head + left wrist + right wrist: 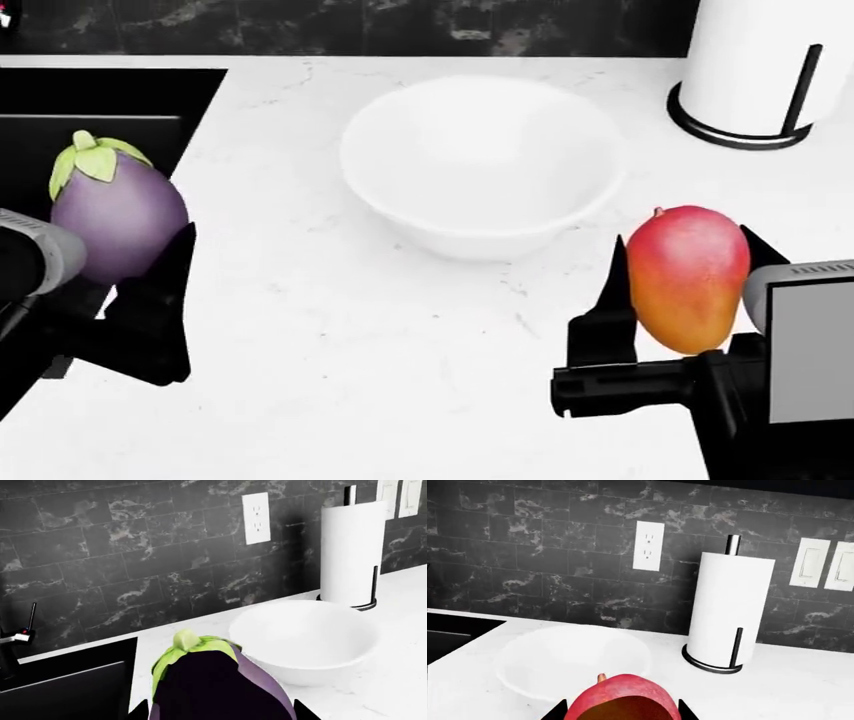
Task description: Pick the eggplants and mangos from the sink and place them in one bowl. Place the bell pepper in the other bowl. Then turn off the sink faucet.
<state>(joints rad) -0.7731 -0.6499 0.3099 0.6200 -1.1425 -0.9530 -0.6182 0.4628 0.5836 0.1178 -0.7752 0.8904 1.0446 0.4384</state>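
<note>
Clamped upright in my left gripper (134, 290) is the eggplant (116, 210), near the sink (127, 95) edge; my right gripper (687, 300) grips a mango (687, 278) over the counter (374, 360). Both hang short of the white bowl (481, 165), which looks empty, so I judge placing has barely begun. A paper towel holder (767, 70) stands to the right of the bowl, clear of both paths. Only part of the faucet lever (20, 635) shows.
</note>
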